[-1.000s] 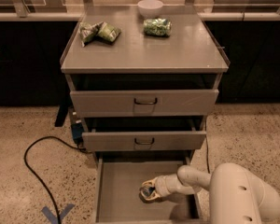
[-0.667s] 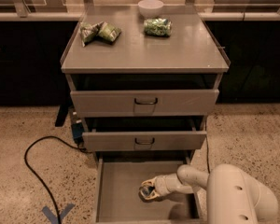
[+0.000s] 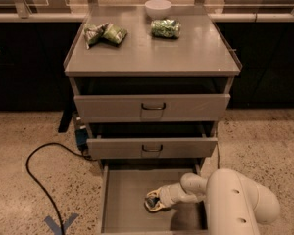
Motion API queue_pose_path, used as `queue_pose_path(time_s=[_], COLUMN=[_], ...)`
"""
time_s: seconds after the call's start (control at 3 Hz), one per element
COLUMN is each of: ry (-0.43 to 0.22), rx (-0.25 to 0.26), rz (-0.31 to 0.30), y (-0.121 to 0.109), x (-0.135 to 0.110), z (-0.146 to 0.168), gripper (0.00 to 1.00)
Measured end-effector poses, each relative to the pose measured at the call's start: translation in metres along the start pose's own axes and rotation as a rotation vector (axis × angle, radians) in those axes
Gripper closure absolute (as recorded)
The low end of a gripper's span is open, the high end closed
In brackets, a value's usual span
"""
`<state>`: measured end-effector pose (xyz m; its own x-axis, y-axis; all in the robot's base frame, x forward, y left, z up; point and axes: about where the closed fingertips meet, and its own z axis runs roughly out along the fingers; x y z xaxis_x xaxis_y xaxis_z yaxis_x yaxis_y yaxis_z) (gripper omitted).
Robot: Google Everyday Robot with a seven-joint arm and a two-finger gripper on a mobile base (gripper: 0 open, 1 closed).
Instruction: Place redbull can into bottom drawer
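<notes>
Pincer (image 3: 152, 203) low inside the bottom drawer (image 3: 123, 194), clamped on the redbull can (image 3: 154, 198) (barely visible); released tilted, it could roll.

We look through our one camera, set high in front of the cabinet (image 3: 152, 58) and tilted steeply down. The cabinet's top lies toward 12 o'clock and the pulled-out bottom drawer (image 3: 122, 199) toward 6 o'clock. We stand at a middling distance, with the whole cabinet front and the floor (image 3: 264, 146) on both sides in view, while the arm (image 3: 235, 204) bulks in close from 5 o'clock, its gripper (image 3: 154, 201) inside that drawer.
</notes>
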<state>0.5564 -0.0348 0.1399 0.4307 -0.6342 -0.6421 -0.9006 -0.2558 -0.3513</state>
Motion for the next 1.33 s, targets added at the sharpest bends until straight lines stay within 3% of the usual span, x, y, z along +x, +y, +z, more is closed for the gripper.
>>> queue_pose_path(time_s=[0.33,1.0,1.33], ry=[0.029,0.03,0.03], rx=[-0.022,-0.024,-0.024], rz=[0.03,0.031,0.031], y=[0.0051,0.0053,0.0054], x=[0.0067,0.0069,0.0069], z=[0.0111,0.0118,0.0118], gripper=[1.0,0.59,0.34])
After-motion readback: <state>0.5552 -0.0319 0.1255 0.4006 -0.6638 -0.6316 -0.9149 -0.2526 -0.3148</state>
